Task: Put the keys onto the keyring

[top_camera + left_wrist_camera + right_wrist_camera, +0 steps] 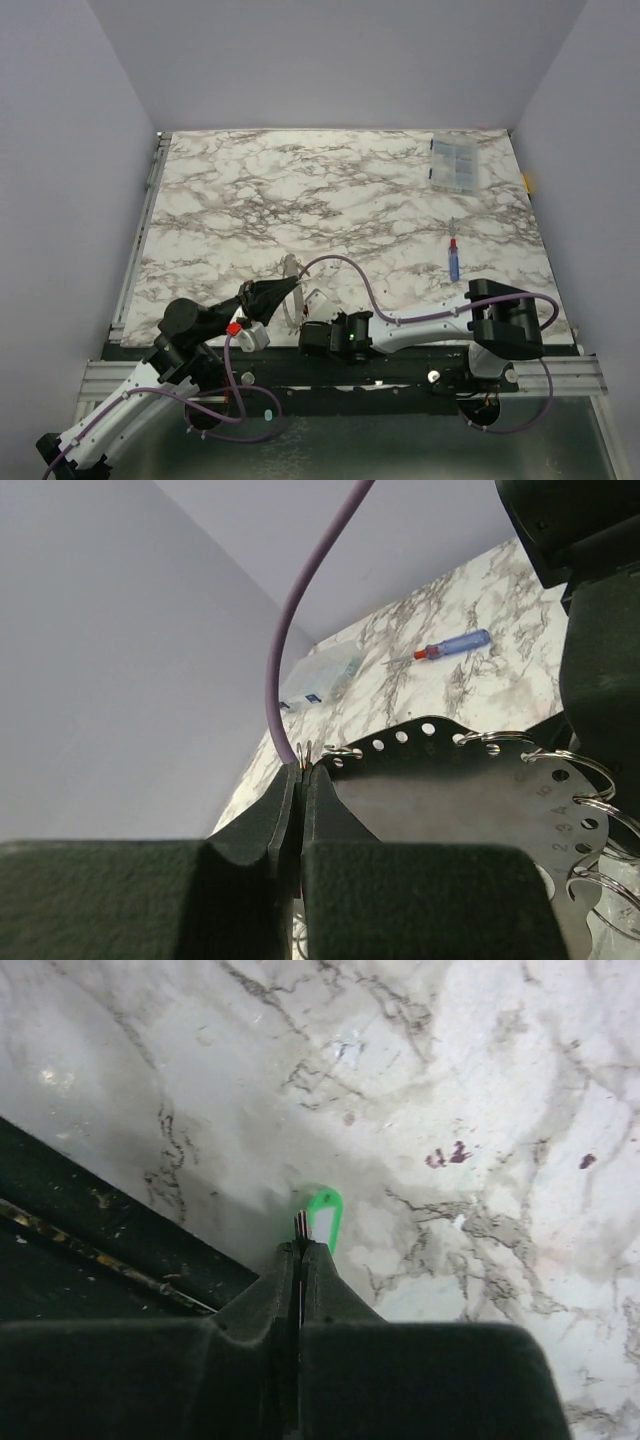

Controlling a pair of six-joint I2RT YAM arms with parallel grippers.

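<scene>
1. Closest to the overhead camera, the left gripper (293, 286) is at the keyring (288, 265); the right gripper is well below it, near the table top. The keyring stands edge-on at the near edge of the marble table (350, 190). Well right of the keyring lies one blue stick (453, 260), and far beyond it, to the right, one clear box (455, 165). One purple cable (350, 265) arches up from just beside the keyring.

2. Left wrist view: the left gripper's fingers (285, 805) are pressed together on the keyring's rim. The keyring looks like a grey plate with holes round its edge (it carries at least three small wire rings (580, 770)). The stick and the box both show beyond the keyring, and the cable rises right at the pinch.

3. Right wrist view: the right gripper's fingers (318, 1270) are closed with no gap, and the green key (325, 1218) lies on the table just past the tips. The keyring is out of this view.

4. Risks, as I judge them:
   - The key lies on the table; once it is in a pinch, any push against the keyring could twist it or pop it out.
   - The keyring is held by its rim alone and may swivel under that push.
   - The grippers are crowded and could knock each other.
   - The cable may snag.

5. Count: one keyring, one green key, no yellow key that I can find, one stick, one box.
</scene>
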